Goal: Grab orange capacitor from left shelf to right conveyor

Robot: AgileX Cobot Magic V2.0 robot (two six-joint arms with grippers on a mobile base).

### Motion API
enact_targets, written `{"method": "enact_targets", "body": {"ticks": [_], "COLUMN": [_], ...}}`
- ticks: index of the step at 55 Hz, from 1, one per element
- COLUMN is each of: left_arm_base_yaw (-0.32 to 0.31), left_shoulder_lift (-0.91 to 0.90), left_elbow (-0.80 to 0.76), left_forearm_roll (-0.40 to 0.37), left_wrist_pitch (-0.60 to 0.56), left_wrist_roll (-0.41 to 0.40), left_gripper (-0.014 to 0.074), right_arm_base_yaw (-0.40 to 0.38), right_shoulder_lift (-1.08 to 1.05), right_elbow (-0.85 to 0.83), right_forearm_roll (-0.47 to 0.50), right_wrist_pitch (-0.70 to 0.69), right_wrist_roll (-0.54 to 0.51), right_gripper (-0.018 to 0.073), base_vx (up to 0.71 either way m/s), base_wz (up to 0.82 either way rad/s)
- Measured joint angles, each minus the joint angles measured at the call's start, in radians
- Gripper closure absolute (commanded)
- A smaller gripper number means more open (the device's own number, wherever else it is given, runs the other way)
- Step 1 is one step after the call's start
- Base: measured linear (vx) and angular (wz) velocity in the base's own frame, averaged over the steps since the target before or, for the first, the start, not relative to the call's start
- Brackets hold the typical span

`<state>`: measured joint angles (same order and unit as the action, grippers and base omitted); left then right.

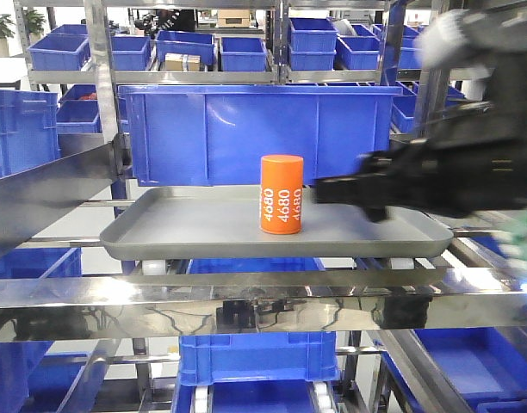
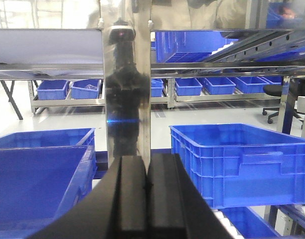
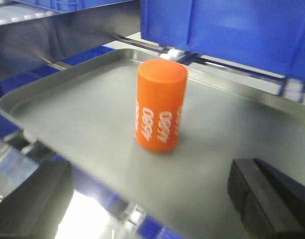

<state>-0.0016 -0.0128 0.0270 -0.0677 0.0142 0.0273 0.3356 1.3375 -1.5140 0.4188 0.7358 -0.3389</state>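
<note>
Capacitor [image 1: 282, 194] stands upright on tray [image 1: 177, 231], blue bin [image 1: 246, 129] close behind.

Industrial parts storeroom: steel racking [image 1: 246, 297], rows of blue plastic bins [image 1: 246, 129] on every level.

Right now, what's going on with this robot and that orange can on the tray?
The orange capacitor stands upright on the gray tray, and nothing is gripping it. The right gripper hangs close beside it, its fingers open and not touching it. The left gripper is shut on nothing and faces a shiny metal post. These views don't show whether the capacitor was just set down or is about to be picked up.
</note>
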Motion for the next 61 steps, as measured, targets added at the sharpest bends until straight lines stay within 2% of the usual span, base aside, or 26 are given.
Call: {"method": "enact_targets", "body": {"ticks": [18, 29, 33, 34, 47, 61], "left_arm_base_yaw": [0.000, 0.000, 0.000, 0.000, 0.000, 0.000], "left_shoulder_lift": [0.000, 0.000, 0.000, 0.000, 0.000, 0.000], "left_elbow": [0.000, 0.000, 0.000, 0.000, 0.000, 0.000], "left_forearm_roll": [0.000, 0.000, 0.000, 0.000, 0.000, 0.000], "left_wrist_pitch": [0.000, 0.000, 0.000, 0.000, 0.000, 0.000], "left_wrist_roll": [0.000, 0.000, 0.000, 0.000, 0.000, 0.000], "left_gripper": [0.0603, 0.0603, 0.0603, 0.0603, 0.0603, 0.0603], "right_arm_base_yaw": [0.000, 0.000, 0.000, 0.000, 0.000, 0.000], "right_shoulder_lift": [0.200, 0.280, 0.303, 0.345, 0.346, 0.343], "right_elbow": [-0.010, -0.010, -0.010, -0.010, -0.010, -0.010], "right_forearm_roll": [0.235, 0.449, 0.539, 0.750, 0.796, 0.790], "right_wrist_pitch": [-0.177, -0.262, -0.286, -0.327, -0.334, -0.334], "right_wrist_roll": [-0.179, -0.380, -0.466, -0.665, -0.717, -0.722], "right_gripper": [-0.0098, -0.0090, -0.0080, 0.0036, 0.0249, 0.0237], "base_vx": [0.00, 0.00, 0.00, 0.00, 0.00, 0.00], "base_wz": [0.00, 0.00, 0.00, 0.00, 0.00, 0.00]}}
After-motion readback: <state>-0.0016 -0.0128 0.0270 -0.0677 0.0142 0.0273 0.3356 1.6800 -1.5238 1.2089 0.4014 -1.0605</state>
